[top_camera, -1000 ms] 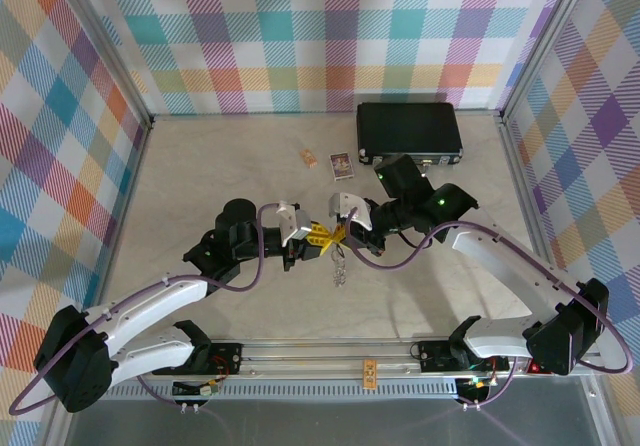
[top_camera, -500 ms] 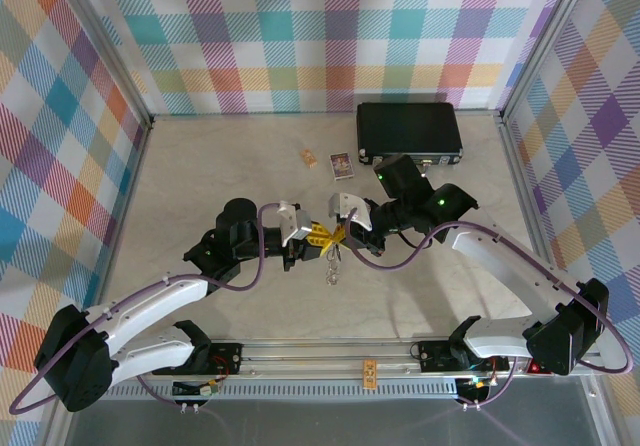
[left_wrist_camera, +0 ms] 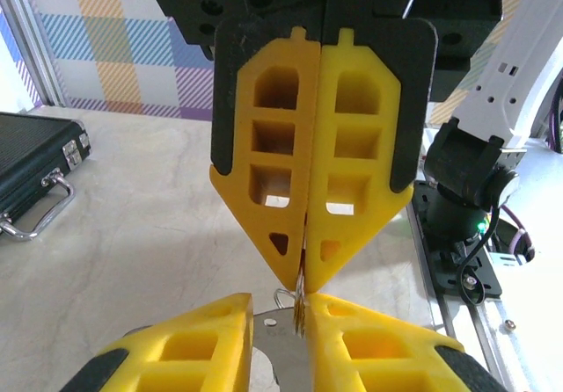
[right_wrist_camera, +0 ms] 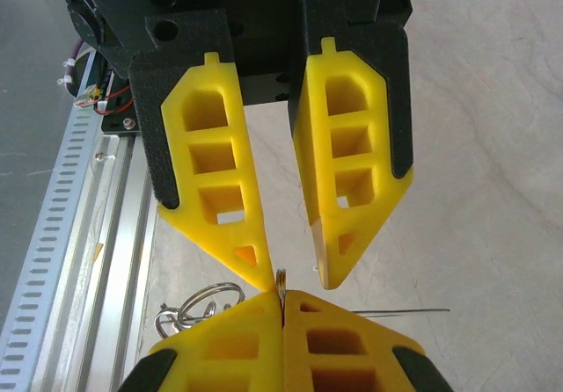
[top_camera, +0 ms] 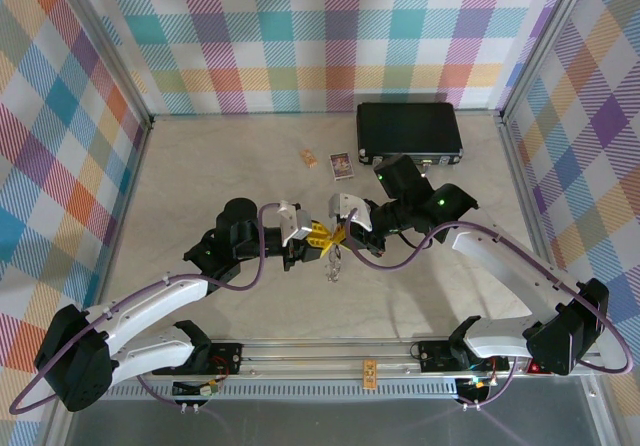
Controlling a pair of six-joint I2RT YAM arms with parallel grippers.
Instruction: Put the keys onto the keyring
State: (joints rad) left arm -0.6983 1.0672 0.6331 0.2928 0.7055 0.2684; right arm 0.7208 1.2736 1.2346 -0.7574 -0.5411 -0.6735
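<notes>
The right gripper [left_wrist_camera: 303, 278] is pictured clamped tight on a thin metal keyring [right_wrist_camera: 280, 277], of which only a sliver of edge is shown above the closed yellow fingertips. It is faced tip to tip by the left gripper [right_wrist_camera: 299, 279], whose jaws are held narrowly apart. One of its yellow fingers [right_wrist_camera: 201, 234] is brought right up to the ring's edge, though whether the ring is touched by it cannot be told.

The meeting point is set above the pale marbled counter [top_camera: 230, 166], on the near side of the black hard case with metal latches [top_camera: 410, 131] and a little to the left of it. A small silvery cluster of keys [top_camera: 335, 264] is seen just beneath the two grippers, farther from the case than they are. Whether it hangs from the ring or lies on the counter cannot be made out.

Silvery wire loops [right_wrist_camera: 201, 308] are caught low beside the right gripper's fingers, and what they belong to cannot be told. A small printed card [top_camera: 342, 166] is laid flat just left of the case, with a smaller orange scrap [top_camera: 308, 158] a little farther left.
</notes>
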